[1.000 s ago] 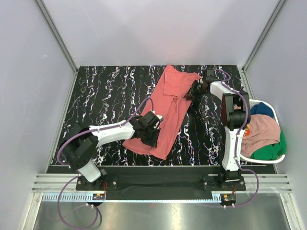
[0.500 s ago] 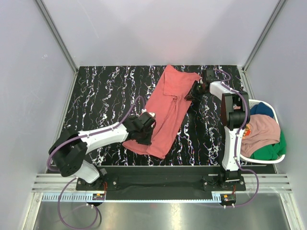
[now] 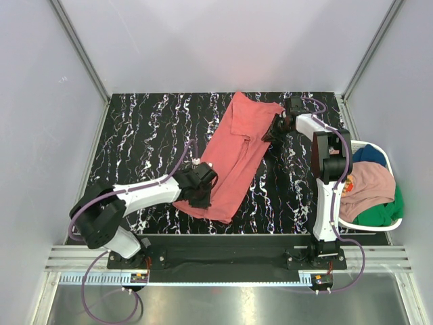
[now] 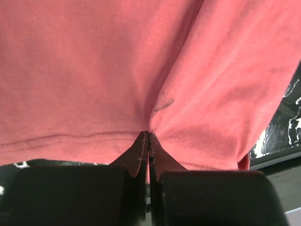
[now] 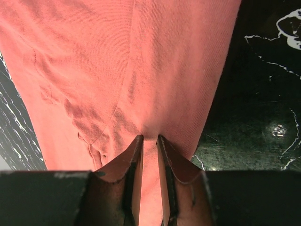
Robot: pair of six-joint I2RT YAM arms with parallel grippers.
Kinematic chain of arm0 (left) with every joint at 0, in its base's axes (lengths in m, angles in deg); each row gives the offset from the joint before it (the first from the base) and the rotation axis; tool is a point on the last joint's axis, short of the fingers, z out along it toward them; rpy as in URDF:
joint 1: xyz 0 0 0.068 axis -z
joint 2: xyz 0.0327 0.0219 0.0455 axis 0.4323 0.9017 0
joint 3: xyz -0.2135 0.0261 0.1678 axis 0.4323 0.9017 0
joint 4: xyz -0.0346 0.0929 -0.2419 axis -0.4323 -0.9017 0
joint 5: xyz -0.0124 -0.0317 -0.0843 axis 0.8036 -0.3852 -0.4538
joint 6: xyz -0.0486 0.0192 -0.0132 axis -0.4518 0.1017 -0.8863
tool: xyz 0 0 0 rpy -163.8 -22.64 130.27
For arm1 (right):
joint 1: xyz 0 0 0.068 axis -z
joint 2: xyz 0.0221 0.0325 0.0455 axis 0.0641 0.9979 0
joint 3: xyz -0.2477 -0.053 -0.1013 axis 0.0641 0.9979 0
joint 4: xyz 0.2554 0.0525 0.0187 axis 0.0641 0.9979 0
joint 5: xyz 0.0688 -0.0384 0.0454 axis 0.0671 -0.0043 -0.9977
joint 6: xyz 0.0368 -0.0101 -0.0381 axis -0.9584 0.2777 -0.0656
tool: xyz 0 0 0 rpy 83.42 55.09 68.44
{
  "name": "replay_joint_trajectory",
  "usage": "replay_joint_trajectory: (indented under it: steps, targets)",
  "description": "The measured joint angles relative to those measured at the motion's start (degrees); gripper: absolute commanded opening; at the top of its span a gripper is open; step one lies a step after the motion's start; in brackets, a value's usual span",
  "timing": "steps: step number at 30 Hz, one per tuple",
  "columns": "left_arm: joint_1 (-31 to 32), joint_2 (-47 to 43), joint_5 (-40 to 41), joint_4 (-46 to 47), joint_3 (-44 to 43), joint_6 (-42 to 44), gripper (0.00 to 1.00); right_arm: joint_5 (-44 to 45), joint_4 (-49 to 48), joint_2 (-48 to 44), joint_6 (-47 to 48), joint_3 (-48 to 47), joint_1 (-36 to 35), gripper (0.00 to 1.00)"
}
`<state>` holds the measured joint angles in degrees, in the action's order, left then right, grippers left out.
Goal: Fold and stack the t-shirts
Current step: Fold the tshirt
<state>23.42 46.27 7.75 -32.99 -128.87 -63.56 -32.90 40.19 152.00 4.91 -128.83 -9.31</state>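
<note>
A coral-red t-shirt (image 3: 237, 149) lies stretched diagonally across the black marbled table (image 3: 149, 128). My left gripper (image 3: 201, 191) sits at the shirt's near-left hem. In the left wrist view that gripper (image 4: 148, 134) is shut, and the stitched hem of the shirt (image 4: 94, 70) puckers at its tips. My right gripper (image 3: 274, 128) is at the shirt's far right edge. In the right wrist view it (image 5: 149, 137) is shut on a fold of the coral-red cloth (image 5: 164, 61), which fills the narrow gap. The other t-shirts, pink (image 3: 369, 179), dark blue (image 3: 371, 154) and green (image 3: 382, 213), lie in the basket.
A white laundry basket (image 3: 399, 220) stands off the table's right edge, beside the right arm. Grey walls enclose the table on three sides. Bare marbled table (image 5: 263, 94) shows right of the shirt.
My left gripper slid a little left along the near hem and closed on it. The right gripper narrowed slightly on the cloth and stayed in place.
</note>
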Motion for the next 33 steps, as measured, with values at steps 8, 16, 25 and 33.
replay_joint_trajectory:
  steps: [8, 16, 25, 33]
  targets:
    - [0.0, 2.01, -1.22, 1.11, -0.02, -0.46, 0.17, -0.31, -0.13, -0.02, 0.22, 0.0, 0.0, 0.29]
    - [0.0, 2.36, -1.49, -3.34, -3.96, 1.64, 0.37, -0.2, -0.28, -1.79, 2.01, 0.94, -0.57, 0.36]
    - [0.02, 0.09, -4.76, 0.02, -5.81, 5.66, 0.38, 0.35, 0.22, -4.11, 2.49, 1.22, -3.06, 0.37]
    - [0.02, -0.04, -7.87, 3.21, -0.92, 6.08, 0.38, 0.31, -0.09, -3.1, 2.58, 1.38, -3.48, 0.37]
